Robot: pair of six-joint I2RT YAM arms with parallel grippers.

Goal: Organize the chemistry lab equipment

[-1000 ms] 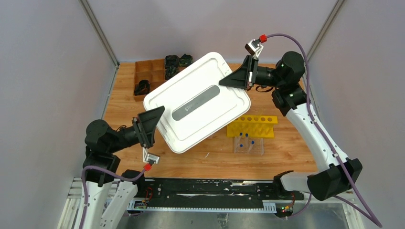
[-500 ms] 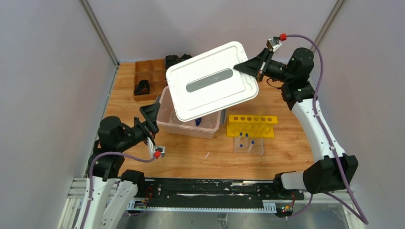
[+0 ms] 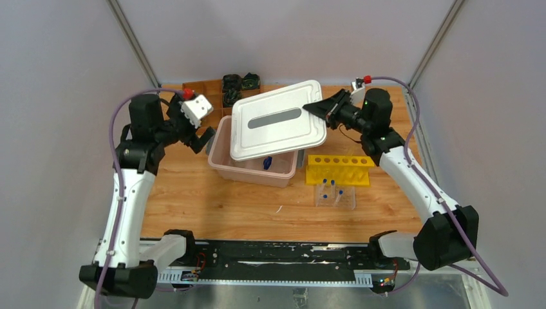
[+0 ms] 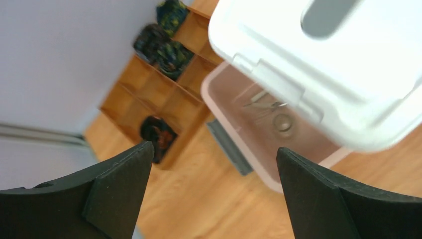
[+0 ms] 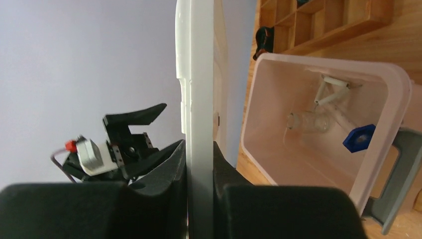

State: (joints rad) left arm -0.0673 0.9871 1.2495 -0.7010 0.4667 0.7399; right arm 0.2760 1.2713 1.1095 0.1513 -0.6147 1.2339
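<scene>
Yellow tube rack (image 3: 340, 168) stands on the wood table (image 3: 212, 206) just right of the pink bin (image 3: 251, 174), with the clear tray (image 3: 335, 197) just in front of it. Small blue caps (image 3: 325, 188) show in the tray, tubes too small to resolve. White lid (image 3: 278, 127) hangs tilted over the bin and hides most of the inside from above; only a blue piece (image 3: 267, 163) peeks out at the front. Right wrist view sees in: white wire triangle (image 5: 331, 89) and a clear glass piece (image 5: 308, 122), beaker or funnel, can't tell. Right gripper (image 5: 199, 145) is clamped on the lid's right-hand edge. Left gripper (image 4: 214, 149) is spread wide, holding nothing, raised beside the bin's left end, brown compartment box (image 3: 196, 96) behind it. Widest stretch of open wood lies front-left of the bin.
</scene>
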